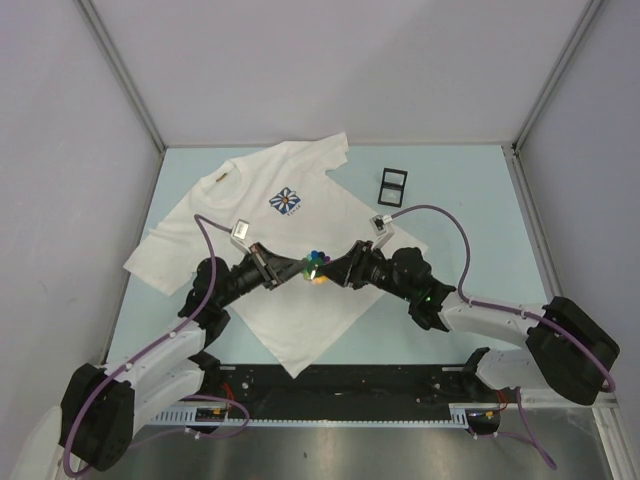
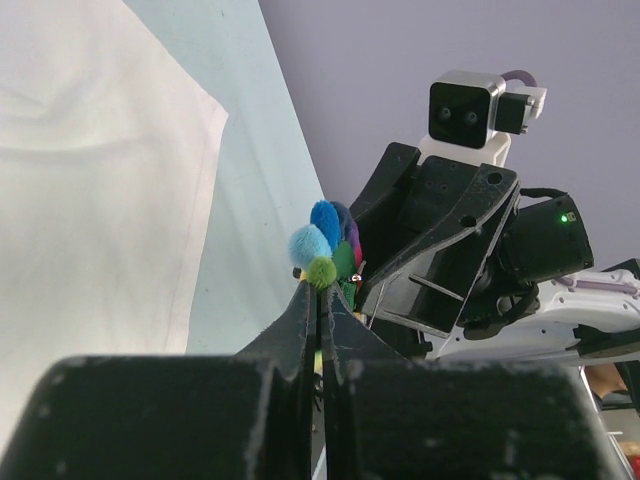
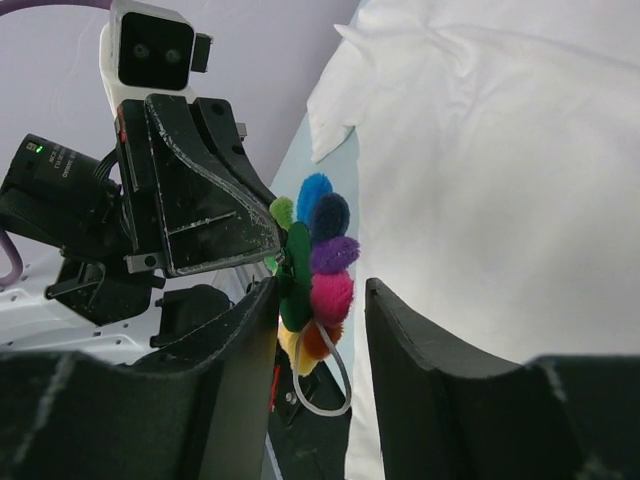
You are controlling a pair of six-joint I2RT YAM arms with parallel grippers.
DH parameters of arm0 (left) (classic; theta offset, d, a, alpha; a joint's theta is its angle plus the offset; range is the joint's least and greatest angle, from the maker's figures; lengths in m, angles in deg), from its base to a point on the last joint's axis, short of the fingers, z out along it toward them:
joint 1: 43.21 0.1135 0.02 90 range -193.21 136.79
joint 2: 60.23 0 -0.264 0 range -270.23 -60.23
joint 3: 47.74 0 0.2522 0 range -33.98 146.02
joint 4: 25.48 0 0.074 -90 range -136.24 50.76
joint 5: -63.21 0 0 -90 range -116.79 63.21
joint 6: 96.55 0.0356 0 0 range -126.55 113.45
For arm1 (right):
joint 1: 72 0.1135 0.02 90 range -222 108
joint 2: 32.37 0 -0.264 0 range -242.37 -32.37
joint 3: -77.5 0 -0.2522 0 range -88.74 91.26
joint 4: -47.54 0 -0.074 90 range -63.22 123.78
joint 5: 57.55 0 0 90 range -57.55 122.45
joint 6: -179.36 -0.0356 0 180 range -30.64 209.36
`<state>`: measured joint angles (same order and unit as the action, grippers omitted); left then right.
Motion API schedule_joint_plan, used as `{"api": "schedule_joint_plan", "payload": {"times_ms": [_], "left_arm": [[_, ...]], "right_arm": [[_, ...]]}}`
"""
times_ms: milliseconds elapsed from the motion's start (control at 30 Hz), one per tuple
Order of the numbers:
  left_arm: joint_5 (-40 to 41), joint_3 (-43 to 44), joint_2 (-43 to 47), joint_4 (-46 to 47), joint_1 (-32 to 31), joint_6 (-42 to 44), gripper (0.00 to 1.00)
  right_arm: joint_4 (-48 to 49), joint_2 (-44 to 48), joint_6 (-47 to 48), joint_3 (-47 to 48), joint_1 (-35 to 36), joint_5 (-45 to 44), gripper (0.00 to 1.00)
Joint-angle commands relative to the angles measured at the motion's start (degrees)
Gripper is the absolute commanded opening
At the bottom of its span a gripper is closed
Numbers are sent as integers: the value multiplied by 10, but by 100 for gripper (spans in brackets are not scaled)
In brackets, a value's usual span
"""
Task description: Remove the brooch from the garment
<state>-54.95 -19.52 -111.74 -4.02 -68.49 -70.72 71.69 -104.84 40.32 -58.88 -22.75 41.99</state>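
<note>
The left pincer [image 2: 320, 300] was pressed together on the fluffy rainbow brooch [image 1: 316, 266], holding it over the middle of the white T-shirt [image 1: 300, 320]. The right pincer [image 3: 320, 292] was spread around the same brooch. The T-shirt lay flat on the counter [image 1: 455, 190].

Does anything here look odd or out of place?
The rainbow pompom brooch is pinched in the left claw above the white T-shirt, which lies crooked across the table. The right claw, open, straddles the brooch.

Fuzzy pompom brooch [image 3: 320, 268]; matt white cloth garment [image 1: 300, 322]
</note>
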Motion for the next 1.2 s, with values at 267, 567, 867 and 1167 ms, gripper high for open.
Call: {"api": "schedule_joint_plan", "payload": {"times_ms": [267,567,867,1167], "left_arm": [[5,-8,15,35,-7,-4,0],[2,-6,14,34,-10,-4,0],[-28,48,19,-77,-9,82,2],[-68,51,27,-83,-10,109,45]], "right_arm": [[87,-31,-20,-1,4,21,29],[137,-58,-46,-5,6,47,0],[191,-65,-91,-35,-15,58,0],[316,-98,-157,-74,-55,119,0]]}}
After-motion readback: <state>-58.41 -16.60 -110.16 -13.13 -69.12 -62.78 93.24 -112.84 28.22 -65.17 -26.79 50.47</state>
